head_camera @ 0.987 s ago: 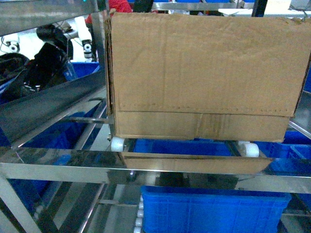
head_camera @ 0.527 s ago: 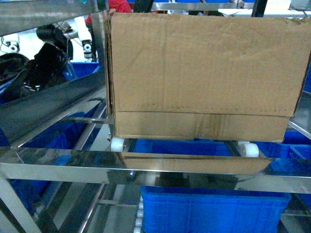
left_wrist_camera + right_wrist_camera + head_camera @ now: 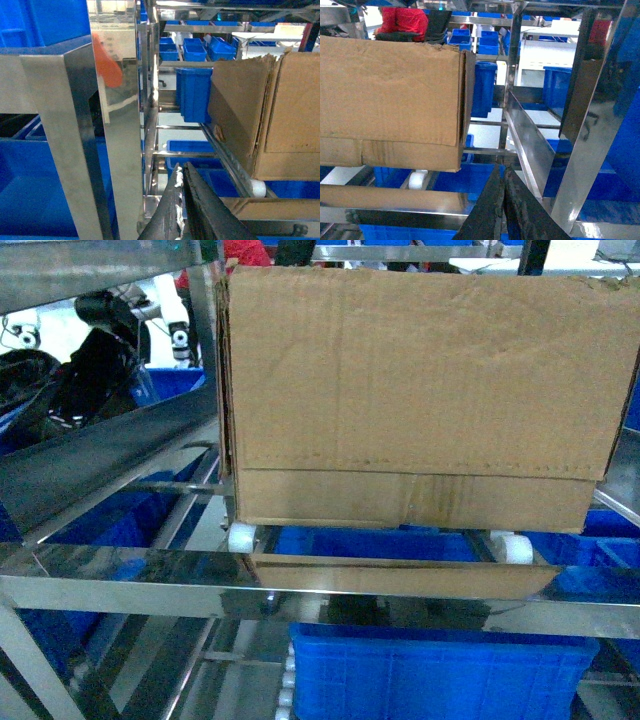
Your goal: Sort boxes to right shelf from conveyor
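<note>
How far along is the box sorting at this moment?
Done: the cardboard box sits on the shelf rollers. In hand: nothing; the left hand and right hand are both shut and clear of it. Left: unclear, since no conveyor or other boxes are in view.

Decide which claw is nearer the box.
Right, apparently. The right claw sits just off the right end of the box; the left claw is farther off its left end.

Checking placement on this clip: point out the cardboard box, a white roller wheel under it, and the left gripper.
cardboard box (image 3: 420,390), head view, middle of its front face.
white roller wheel (image 3: 241,537), head view, wheel under the box's left corner.
left gripper (image 3: 183,172), left wrist view, fingertips.
</note>
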Controlling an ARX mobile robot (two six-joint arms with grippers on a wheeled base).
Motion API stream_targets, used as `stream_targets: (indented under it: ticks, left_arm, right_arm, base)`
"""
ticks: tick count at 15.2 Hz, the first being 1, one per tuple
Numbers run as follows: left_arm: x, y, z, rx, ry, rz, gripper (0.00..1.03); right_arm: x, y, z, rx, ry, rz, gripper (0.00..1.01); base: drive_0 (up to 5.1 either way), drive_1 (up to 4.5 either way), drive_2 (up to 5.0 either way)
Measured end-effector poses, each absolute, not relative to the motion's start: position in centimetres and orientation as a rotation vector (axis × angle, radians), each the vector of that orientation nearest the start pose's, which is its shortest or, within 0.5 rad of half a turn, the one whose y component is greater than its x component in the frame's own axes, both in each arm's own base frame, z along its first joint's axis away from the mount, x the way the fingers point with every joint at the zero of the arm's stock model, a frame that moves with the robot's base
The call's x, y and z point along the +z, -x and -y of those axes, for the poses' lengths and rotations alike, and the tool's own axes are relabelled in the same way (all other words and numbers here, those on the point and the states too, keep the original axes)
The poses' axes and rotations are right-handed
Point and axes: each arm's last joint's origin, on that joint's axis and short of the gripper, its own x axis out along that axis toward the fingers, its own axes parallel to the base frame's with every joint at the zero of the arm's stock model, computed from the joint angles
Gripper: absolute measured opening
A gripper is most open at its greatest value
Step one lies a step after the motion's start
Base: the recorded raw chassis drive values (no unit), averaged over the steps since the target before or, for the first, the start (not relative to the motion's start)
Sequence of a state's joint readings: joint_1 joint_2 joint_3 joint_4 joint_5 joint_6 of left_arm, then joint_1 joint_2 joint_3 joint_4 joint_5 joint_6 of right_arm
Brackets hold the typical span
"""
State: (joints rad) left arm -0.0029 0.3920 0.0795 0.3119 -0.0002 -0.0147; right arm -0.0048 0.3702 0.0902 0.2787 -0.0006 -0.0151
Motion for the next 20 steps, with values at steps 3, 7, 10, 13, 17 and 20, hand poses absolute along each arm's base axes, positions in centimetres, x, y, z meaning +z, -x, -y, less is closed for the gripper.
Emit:
stream_targets:
  ticks: [3,7,10,13,17,20]
  left_arm:
    - [18.1,-12.1,0.0,-0.003,0.015,-0.006,0.02]
    - [17.1,-11.3,0.0,-0.003,0.014,0.013,0.02]
    - [16.5,-9.9,0.0,-0.004,0.014,-0.030,0.02]
    - [16.7,-9.7,0.0,-0.002,0.014,-0.009,0.02]
    - [16.8,-9.7,0.0,-0.002,0.014,0.001,0.02]
    - [16.8,-9.7,0.0,-0.003,0.014,0.001,0.10]
  right_arm:
    - [18.3,-11.9,0.1,-0.004,0.015,-0.006,0.02]
    - [17.5,-11.2,0.1,-0.004,0.015,-0.004,0.02]
    - [17.0,-9.7,0.0,-0.004,0.015,0.026,0.02]
    - [16.8,-9.7,0.0,-0.003,0.015,0.009,0.02]
    - [16.8,-9.7,0.0,-0.004,0.015,0.006,0.02]
    - [16.8,-9.7,0.0,-0.004,0.015,0.006,0.13]
  base:
    - [0.0,0.00,0.0]
    - [0.0,0.00,0.0]
    - [0.0,0.00,0.0]
    - [0.0,0.00,0.0]
    - [0.0,0.00,0.0]
    - [0.0,0.00,0.0]
